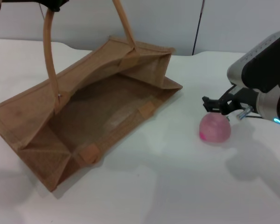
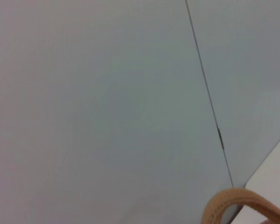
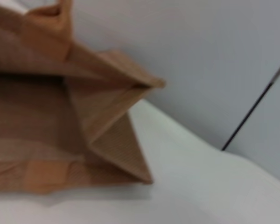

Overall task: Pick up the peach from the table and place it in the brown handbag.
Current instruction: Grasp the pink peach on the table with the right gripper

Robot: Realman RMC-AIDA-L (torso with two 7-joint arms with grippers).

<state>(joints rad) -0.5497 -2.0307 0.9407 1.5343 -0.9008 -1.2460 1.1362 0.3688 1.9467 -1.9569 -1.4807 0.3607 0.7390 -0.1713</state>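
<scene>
The peach (image 1: 214, 128), pale pink with a magenta spot, lies on the white table (image 1: 177, 186) at the right. My right gripper (image 1: 220, 107) hovers just above and behind it, open, with its dark fingers spread over the fruit's top. The brown handbag (image 1: 98, 116) is tilted with its mouth facing me and its inside bare. One handle (image 1: 47, 51) rises to my left gripper (image 1: 55, 4) at the top edge of the head view, which holds it up. The left wrist view shows only a handle loop (image 2: 233, 201) against the wall. The bag's corner (image 3: 112, 116) fills the left half of the right wrist view.
A grey wall (image 1: 177, 23) with a dark vertical seam runs behind the table. The bag's second handle (image 1: 125, 25) slants up out of the head view. Bare tabletop lies between the bag and the peach.
</scene>
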